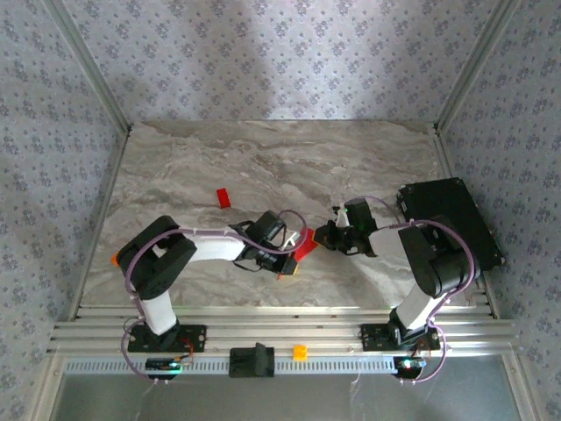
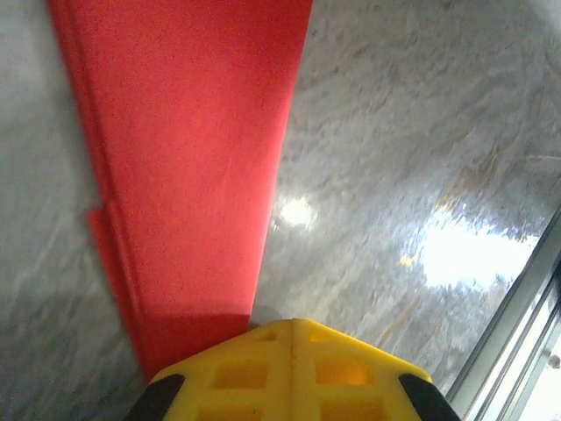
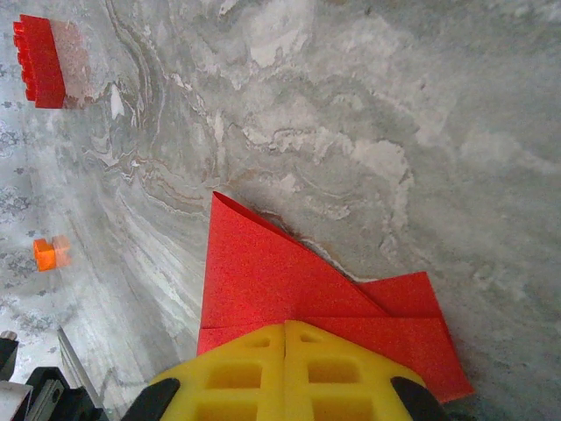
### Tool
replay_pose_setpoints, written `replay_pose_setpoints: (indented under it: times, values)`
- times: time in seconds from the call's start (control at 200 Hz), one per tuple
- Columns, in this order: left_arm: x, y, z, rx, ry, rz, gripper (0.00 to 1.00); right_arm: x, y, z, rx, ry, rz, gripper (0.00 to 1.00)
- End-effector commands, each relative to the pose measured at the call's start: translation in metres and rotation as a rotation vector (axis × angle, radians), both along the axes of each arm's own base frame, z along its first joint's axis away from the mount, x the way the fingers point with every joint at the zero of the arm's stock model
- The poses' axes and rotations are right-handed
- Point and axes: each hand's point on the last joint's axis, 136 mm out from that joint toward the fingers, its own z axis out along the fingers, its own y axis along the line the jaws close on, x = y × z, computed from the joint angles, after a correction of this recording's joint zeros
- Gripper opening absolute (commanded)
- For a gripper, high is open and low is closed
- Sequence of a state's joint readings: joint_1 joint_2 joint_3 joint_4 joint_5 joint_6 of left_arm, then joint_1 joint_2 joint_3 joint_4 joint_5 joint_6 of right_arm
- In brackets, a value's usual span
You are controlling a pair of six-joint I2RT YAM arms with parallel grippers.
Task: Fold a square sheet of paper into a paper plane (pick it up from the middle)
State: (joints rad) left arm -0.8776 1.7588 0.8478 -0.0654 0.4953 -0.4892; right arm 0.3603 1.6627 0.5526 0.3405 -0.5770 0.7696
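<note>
We see the red sheet of paper (image 1: 304, 246) lying folded on the marble table (image 1: 263, 158), just toward 6 o'clock from the table's middle, between the two arms. The left gripper (image 1: 287, 266) comes at it from 8 o'clock and the right gripper (image 1: 316, 239) from 3 o'clock.

In the left wrist view the paper (image 2: 193, 158) is a long layered strip. It runs from 12 o'clock down to 6 o'clock, where it passes under the left gripper (image 2: 291, 338). The yellow fingers (image 2: 237, 373) are pressed flat together with only a seam between them, so this pincer is clenched. We cannot tell whether any paper is nipped in it or whether the tips merely rest on the sheet.

In the right wrist view the paper (image 3: 263, 272) is a pointed wedge, its tip toward 11 o'clock, with a second flap spreading toward 4 o'clock. It lies flat on the table (image 3: 394, 105). The right gripper (image 3: 286, 338) is clenched too, its fingers (image 3: 333, 373) meeting over the paper's near edge. Here again we cannot tell whether it grips the paper.

A small red block (image 1: 225, 197) sits well apart at 10 o'clock of the paper; the right wrist view shows it (image 3: 39, 61) at its upper left corner. A tiny orange piece (image 3: 48, 253) lies at that view's 9 o'clock. A black box (image 1: 451, 219) rests at the table's 3 o'clock edge.
</note>
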Motion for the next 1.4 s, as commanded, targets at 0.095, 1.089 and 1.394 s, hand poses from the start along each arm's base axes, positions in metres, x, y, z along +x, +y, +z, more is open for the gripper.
replay_pose_setpoints:
  times: [0.095,1.089,1.394]
  values:
    - [-0.038,0.055,-0.026,0.175,0.074,-0.005,0.03,-0.020,-0.026,-0.041,-0.143,0.123,-0.041,0.00]
    - [0.051,-0.043,-0.003,0.063,-0.045,0.022,0.01,-0.014,-0.020,-0.036,-0.121,0.113,-0.035,0.00]
    - [0.013,0.003,-0.006,0.134,-0.049,-0.002,0.04,-0.018,-0.023,-0.040,-0.126,0.122,-0.034,0.00]
